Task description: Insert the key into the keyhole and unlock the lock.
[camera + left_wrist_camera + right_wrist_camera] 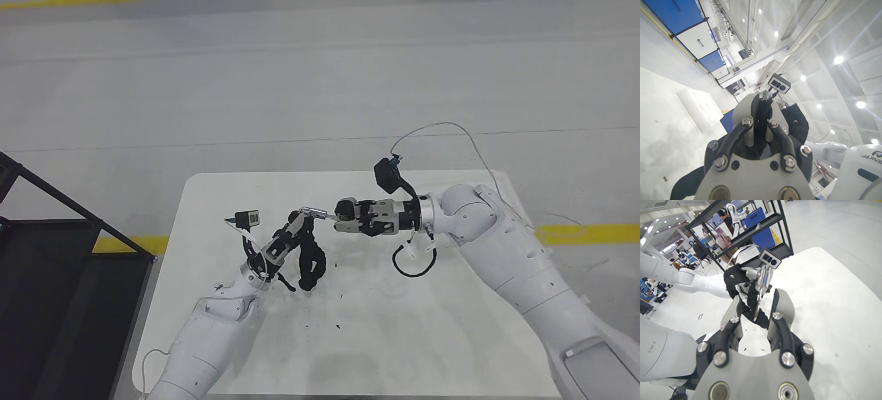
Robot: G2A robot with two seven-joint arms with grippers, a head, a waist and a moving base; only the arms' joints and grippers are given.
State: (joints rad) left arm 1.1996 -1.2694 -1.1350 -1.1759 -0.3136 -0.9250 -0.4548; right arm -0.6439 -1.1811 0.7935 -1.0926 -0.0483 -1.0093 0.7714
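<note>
— Where was the lock [762, 279]?

— Held up off the worktop [829, 313], over its left half and nearer the far edge. The left gripper [762, 105] was clenched on the lock's black sleeve [762, 115], with the shiny cylinder poking out past its fingertips.

— And the key [757, 308]?

— Its blade sat in the keyhole [760, 287] at the end of the cylinder. The flat head hung out toward the right arm.

— Was the right gripper [758, 297] gripping it?

— No. It was released, with its fingers [780, 300] spread on either side of the key's head and a gap showing on both sides. The key's head lay between them, apart from both pads, as far as I could tell.

— Anything under it?

— A loop of the black sleeve drooped beneath the key, down toward the worktop.
</note>
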